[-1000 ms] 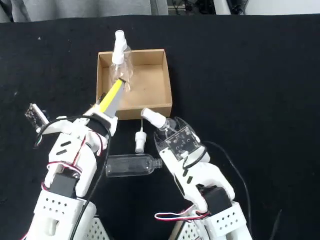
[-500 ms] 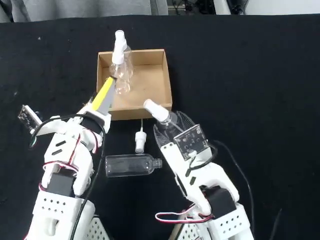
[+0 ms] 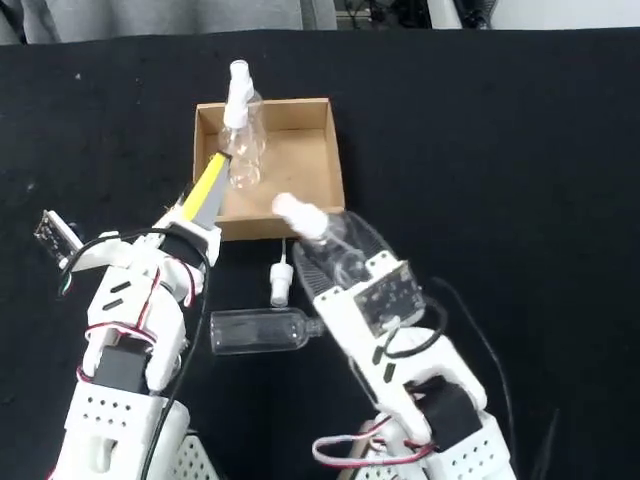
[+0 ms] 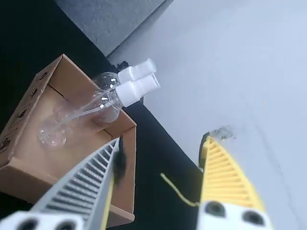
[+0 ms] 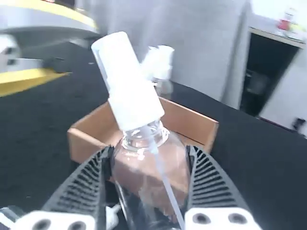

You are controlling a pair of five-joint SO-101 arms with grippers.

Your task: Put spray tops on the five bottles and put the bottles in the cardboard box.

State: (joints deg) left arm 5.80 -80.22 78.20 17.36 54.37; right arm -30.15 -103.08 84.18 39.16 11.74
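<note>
My right hand [image 5: 146, 165] gripped a capped bottle [image 5: 129, 96] near the cardboard box [image 4: 29, 96].
Left hand [image 4: 160, 141] hung released over its near wall.

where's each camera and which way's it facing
High view: fixed overhead, looking down on left arm, right arm, cardboard box.
Left wrist view: on left arm, looking past the open left hand to the box.
Right wrist view: on right arm, past the right hand shut on a capped bottle, to the box.
All share the box.
</note>
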